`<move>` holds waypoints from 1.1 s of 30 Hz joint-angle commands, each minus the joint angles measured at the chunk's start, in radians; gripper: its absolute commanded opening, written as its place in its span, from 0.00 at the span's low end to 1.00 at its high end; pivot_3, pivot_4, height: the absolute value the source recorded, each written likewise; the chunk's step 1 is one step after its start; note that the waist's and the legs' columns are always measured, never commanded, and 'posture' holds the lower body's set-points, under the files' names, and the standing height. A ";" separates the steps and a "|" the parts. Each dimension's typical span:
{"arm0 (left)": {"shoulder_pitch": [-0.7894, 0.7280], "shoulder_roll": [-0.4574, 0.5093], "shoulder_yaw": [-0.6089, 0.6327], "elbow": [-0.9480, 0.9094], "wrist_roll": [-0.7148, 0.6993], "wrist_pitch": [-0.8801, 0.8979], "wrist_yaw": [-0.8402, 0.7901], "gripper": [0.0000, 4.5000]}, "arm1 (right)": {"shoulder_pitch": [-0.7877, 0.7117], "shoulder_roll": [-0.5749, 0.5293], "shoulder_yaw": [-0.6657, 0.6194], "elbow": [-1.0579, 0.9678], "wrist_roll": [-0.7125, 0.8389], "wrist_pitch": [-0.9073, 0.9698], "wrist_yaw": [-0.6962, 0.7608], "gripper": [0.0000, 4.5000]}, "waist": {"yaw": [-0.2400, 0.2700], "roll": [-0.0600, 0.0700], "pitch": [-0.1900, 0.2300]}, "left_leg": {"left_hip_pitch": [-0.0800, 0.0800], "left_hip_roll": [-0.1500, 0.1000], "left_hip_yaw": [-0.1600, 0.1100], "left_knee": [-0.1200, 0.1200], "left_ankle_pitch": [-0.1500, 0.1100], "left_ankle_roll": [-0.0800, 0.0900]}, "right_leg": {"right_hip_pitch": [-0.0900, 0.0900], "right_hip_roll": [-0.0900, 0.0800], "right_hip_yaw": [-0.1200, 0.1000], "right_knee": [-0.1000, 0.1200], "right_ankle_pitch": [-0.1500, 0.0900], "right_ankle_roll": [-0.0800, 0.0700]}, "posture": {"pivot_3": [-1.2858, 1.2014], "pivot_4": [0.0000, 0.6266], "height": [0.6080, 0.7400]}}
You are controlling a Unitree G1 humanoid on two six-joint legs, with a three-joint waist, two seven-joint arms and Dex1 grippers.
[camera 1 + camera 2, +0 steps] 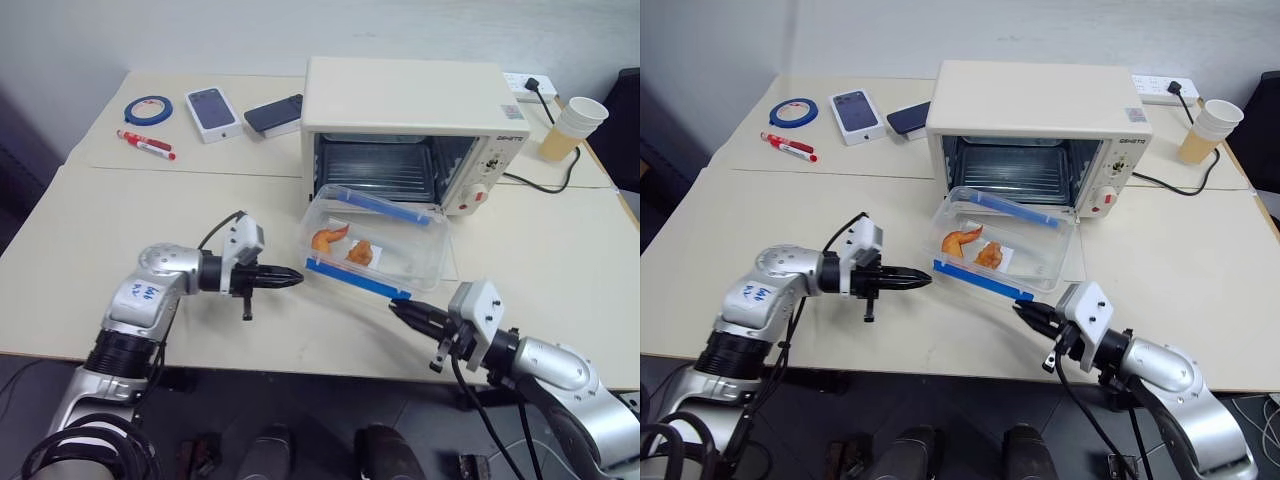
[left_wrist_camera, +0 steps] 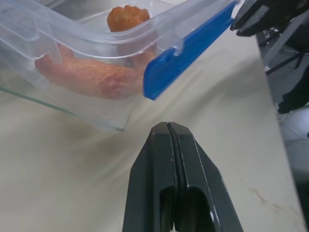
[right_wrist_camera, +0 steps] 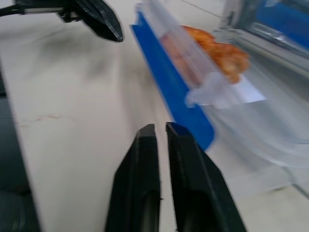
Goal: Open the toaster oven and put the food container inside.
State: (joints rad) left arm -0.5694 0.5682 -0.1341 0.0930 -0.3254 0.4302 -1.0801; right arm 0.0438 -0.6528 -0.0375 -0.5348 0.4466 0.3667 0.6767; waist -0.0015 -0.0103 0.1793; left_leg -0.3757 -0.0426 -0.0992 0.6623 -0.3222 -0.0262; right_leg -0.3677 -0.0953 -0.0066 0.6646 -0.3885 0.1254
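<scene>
The cream-white toaster oven [image 1: 410, 100] stands open at the back of the table, its rack showing. Its glass door lies flat in front. On that door rests the food container [image 1: 375, 240], a clear open box with blue clip strips and orange-brown pieces inside. My left gripper [image 1: 295, 278] is shut and level, its tip just short of the container's near left corner [image 2: 159, 77]. From the other side, my right gripper [image 1: 398, 307] is shut too, with its tip close to the near right end of the blue strip [image 3: 178, 92]. Neither holds anything.
At the back left lie a blue tape roll [image 1: 148, 108], a red marker [image 1: 146, 145], a white phone box [image 1: 212, 112] and a dark phone [image 1: 273, 113]. A stack of paper cups [image 1: 572, 127], a power strip [image 1: 528, 87] and a black cable [image 1: 545, 180] sit at the right of the oven.
</scene>
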 commanded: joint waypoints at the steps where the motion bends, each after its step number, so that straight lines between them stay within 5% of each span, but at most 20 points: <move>1: -0.049 -0.069 0.015 -0.003 0.011 -0.016 0.086 0.00 | -0.072 0.010 -0.011 0.029 0.002 0.009 -0.003 0.01 | 0.000 0.000 0.000 | 0.000 0.000 0.000 0.000 0.000 0.000 | 0.000 0.000 -0.001 0.000 0.000 0.000 | 0.52 0.24 1.00; 9: -0.150 -0.226 0.035 0.128 0.060 -0.070 0.260 0.00 | -0.245 0.001 -0.009 0.200 -0.060 -0.017 0.020 0.01 | 0.000 0.000 0.000 | 0.000 -0.001 0.001 0.002 0.000 0.000 | 0.000 -0.001 -0.004 0.002 0.000 0.000 | 0.52 0.24 1.00; 17: -0.194 -0.283 0.037 0.193 0.088 -0.109 0.321 0.00 | -0.386 -0.045 -0.008 0.404 -0.116 -0.099 0.127 0.01 | -0.002 0.000 0.000 | 0.000 -0.001 0.003 0.002 0.000 0.000 | -0.002 -0.001 -0.003 0.004 0.000 0.000 | 0.52 0.24 1.00; 25: -0.123 -0.213 0.032 0.114 0.082 -0.073 0.253 0.00 | -0.273 -0.173 -0.087 0.296 -0.005 0.001 0.284 0.01 | 0.002 0.000 0.000 | -0.001 -0.001 0.002 0.002 0.000 0.000 | -0.002 -0.001 -0.004 0.004 0.000 0.000 | 0.52 0.24 1.00; 33: -0.082 -0.202 0.025 0.063 0.068 -0.070 0.210 0.00 | -0.179 -0.185 -0.207 0.313 -0.051 -0.003 0.206 0.01 | 0.001 0.000 0.000 | -0.001 -0.001 0.003 0.002 0.000 0.000 | -0.002 -0.001 -0.004 0.003 0.000 0.000 | 0.52 0.24 1.00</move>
State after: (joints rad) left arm -0.6488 0.3679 -0.1090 0.1987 -0.2471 0.3775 -0.8624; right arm -0.1247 -0.8315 -0.2073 -0.2193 0.4027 0.3750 0.9061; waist 0.0000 -0.0103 0.1793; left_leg -0.3769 -0.0429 -0.0966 0.6646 -0.3222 -0.0261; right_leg -0.3696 -0.0963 -0.0102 0.6671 -0.3883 0.1257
